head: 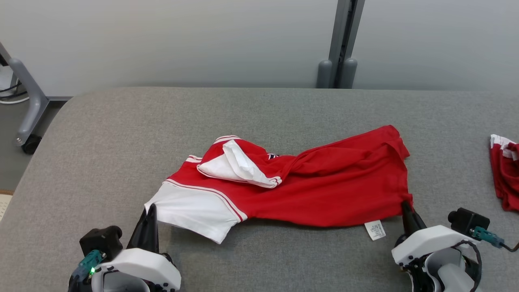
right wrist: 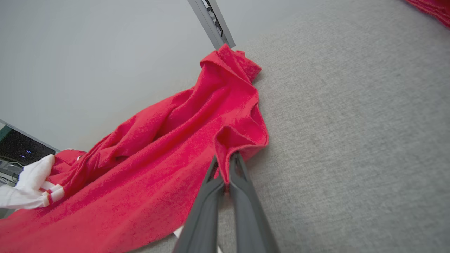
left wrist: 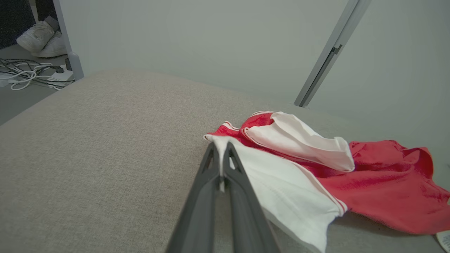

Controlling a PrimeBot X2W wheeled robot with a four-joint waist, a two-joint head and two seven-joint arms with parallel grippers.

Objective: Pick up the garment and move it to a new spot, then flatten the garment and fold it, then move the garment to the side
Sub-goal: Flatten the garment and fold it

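1. You can see a red and white shirt (head: 324, 190) lying crumpled in the middle of the grey counter (head: 259, 109).
2. Your left fingers (head: 151, 219) are shut tight on the edge of the white sleeve (head: 194, 211). That is the near left end of the shirt.
3. Your right fingers (head: 408, 215) are shut tight on the red corner at the near right end.
4. The right pinched end is down low, close to the counter; the left one is higher.
5. A white flap (head: 235, 166) is flopped over on top of the red part, toward the back left.
6. A small white tag (head: 375, 230) lies on the counter, just left of your right fingers.
7. Another red cloth (head: 505, 178) lies at the right edge of the counter, well apart from the shirt.
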